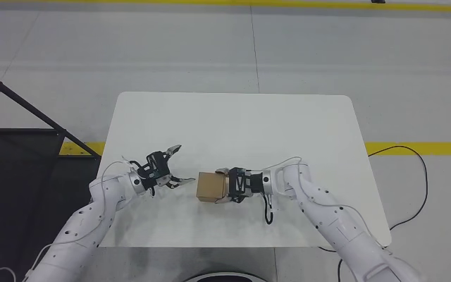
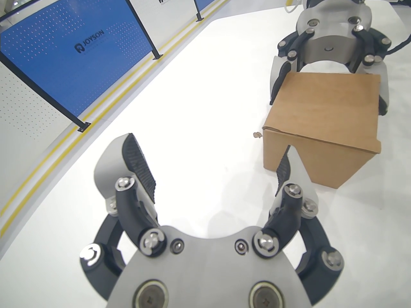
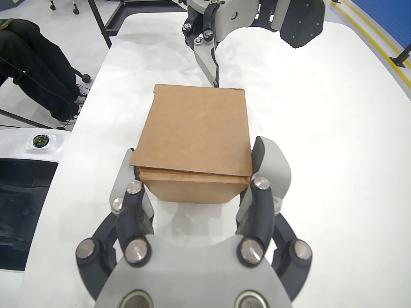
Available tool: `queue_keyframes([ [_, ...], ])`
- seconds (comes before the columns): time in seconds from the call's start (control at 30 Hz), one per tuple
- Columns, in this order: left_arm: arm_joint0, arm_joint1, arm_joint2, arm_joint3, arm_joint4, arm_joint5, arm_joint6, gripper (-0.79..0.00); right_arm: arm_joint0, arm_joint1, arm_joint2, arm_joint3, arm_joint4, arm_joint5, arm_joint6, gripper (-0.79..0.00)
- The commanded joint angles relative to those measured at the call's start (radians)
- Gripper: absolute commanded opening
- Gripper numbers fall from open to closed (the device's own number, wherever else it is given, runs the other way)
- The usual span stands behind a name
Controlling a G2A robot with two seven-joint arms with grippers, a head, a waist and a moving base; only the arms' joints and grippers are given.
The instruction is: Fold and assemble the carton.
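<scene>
The carton is held above the white counter, in the lower middle of the top view frame, close to the counter's near edge. It is brown cardboard, already folded into a closed box shape. Its top flap lies flat over the body and overhangs slightly at the end facing the right arm.

The right gripper comes in from the right of the top view frame and is clamped on that end of the carton. Its fingers press against the two opposite side walls, with the box held between them above the counter.

The left gripper is at the other end of the carton, left of it in the top view frame, with its jaws spread wide and holding nothing. One finger points toward that end of the carton, its tip just beside the cardboard; whether it touches cannot be told. The other finger stands well clear of the box, above the bare counter.

A small brown scrap lies on the counter just beside the carton's lower corner.
</scene>
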Motion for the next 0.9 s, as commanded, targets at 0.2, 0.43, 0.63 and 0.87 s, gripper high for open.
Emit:
queue_keyframes([
  [0.2, 0.001, 0.002, -0.001, -0.001, 0.001, 0.003, 0.003, 0.000, -0.002, 0.001, 0.006, -0.007, 0.005, 0.001, 0.008, -0.228],
  [0.43, -0.001, 0.003, -0.002, 0.000, -0.005, 0.004, 0.001, 0.000, -0.006, 0.007, 0.026, -0.017, 0.008, -0.003, -0.006, -0.228],
  [0.63, -0.002, 0.005, -0.009, 0.003, -0.010, 0.007, 0.002, 0.000, -0.011, 0.019, 0.057, -0.035, 0.008, -0.009, -0.023, -0.197],
  [0.87, 0.002, 0.007, -0.017, -0.002, -0.014, 0.009, 0.003, 0.000, -0.009, 0.054, 0.134, -0.069, 0.048, -0.011, -0.123, -0.225],
])
